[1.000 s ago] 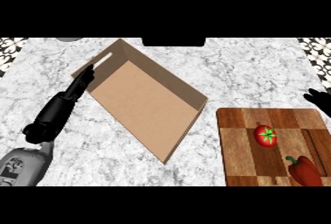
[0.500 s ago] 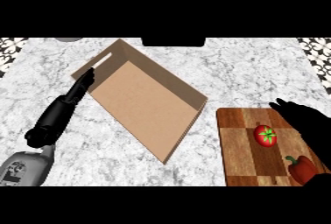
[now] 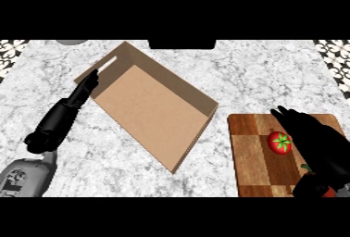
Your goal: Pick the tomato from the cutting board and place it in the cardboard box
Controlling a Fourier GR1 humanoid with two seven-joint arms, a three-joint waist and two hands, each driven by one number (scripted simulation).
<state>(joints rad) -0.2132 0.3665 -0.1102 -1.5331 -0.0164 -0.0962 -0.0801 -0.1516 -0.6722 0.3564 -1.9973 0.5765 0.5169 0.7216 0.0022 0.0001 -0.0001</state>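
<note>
The tomato (image 3: 279, 142) is sitting on the cutting board (image 3: 252, 162), in the far half of the board with its green stem cap facing up. The board is lying toward the near right corner of the bench (image 3: 259, 78). Being round, the tomato is offering no long axis to line up with, so a grasp from either side should serve.

The right hand (image 3: 314, 136) is hovering over the right part of the board. The tomato is lying just to its left, level with the palm, and the fingers (image 3: 282, 113) are pointing toward the bench's far edge, past the tomato. Those fingers are looking straight and spread, curled round nothing, so the hand is holding nothing. Whether its edge is already touching the tomato cannot be told from this view. This is clearly the nearer hand; the next move is likely calling for a short shift to the left and a closing of fingers and thumb round the fruit.

The cardboard box (image 3: 150, 111) is lying diagonally across the middle of the bench, well apart from the tomato and to the left of the board. The left hand (image 3: 85, 89) is resting along the box's far left wall, fingers straight, gripping nothing.
</note>
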